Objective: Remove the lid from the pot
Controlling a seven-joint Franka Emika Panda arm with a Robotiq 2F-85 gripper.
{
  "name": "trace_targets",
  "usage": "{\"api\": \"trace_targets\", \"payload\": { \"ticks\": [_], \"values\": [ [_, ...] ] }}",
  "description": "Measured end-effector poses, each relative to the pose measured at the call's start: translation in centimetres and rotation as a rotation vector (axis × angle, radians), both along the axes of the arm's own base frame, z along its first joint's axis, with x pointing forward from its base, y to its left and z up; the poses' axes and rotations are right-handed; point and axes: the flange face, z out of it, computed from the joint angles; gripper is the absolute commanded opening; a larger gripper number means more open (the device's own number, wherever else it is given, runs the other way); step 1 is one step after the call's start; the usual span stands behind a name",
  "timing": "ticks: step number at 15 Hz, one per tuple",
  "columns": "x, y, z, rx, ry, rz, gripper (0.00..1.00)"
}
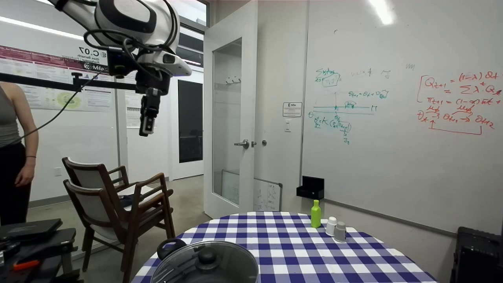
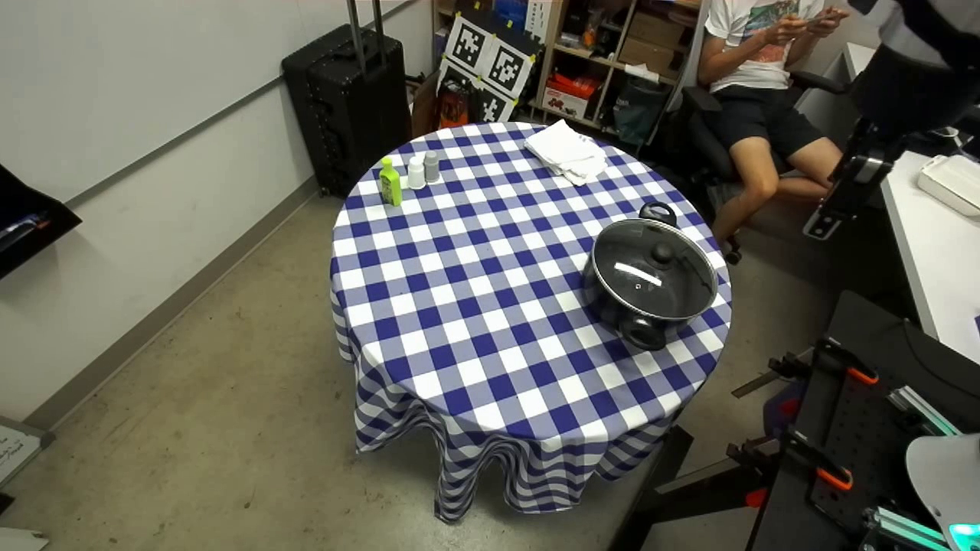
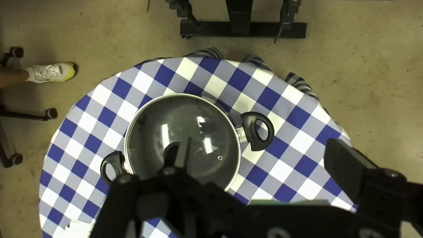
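Observation:
The pot [image 2: 601, 300] is black with two loop handles and stands upright on the table. In an exterior view its handle [image 1: 169, 247] shows at the bottom edge, where the pot is cut off. The glass lid [image 2: 635, 268] lies on the pot, its rim on the pot's rim and its black knob [image 2: 662, 252] up. The lid also shows in the wrist view [image 3: 185, 115]; there a finger partly hides the knob. My gripper [image 3: 258, 140] is open and empty, its fingers wide apart. In both exterior views the gripper [image 1: 146, 131] [image 2: 823, 224] hangs high, apart from the lid.
The round table wears a blue checkered cloth [image 2: 475, 306]. A green bottle [image 2: 390, 184], a white shaker [image 2: 416, 174] and a grey shaker [image 2: 432, 167] stand near its edge. A folded white cloth [image 2: 566, 151] lies on it. A seated person [image 2: 766, 115] is close behind.

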Motion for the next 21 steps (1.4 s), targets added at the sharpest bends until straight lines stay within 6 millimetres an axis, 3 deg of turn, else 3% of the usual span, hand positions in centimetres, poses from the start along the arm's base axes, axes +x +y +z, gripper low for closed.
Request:
{"api": "trace_targets", "payload": {
  "ticks": [7, 13, 21],
  "values": [
    [3.6, -4.2, -7.4, 0.06, -0.017, -0.119, 1.0],
    [5.2, -8.7, -12.9, 0.115, -0.002, -0.259, 1.0],
    [7.2, -11.0, -19.1, 0.197, 0.049, -0.333, 1.0]
  ]
}}
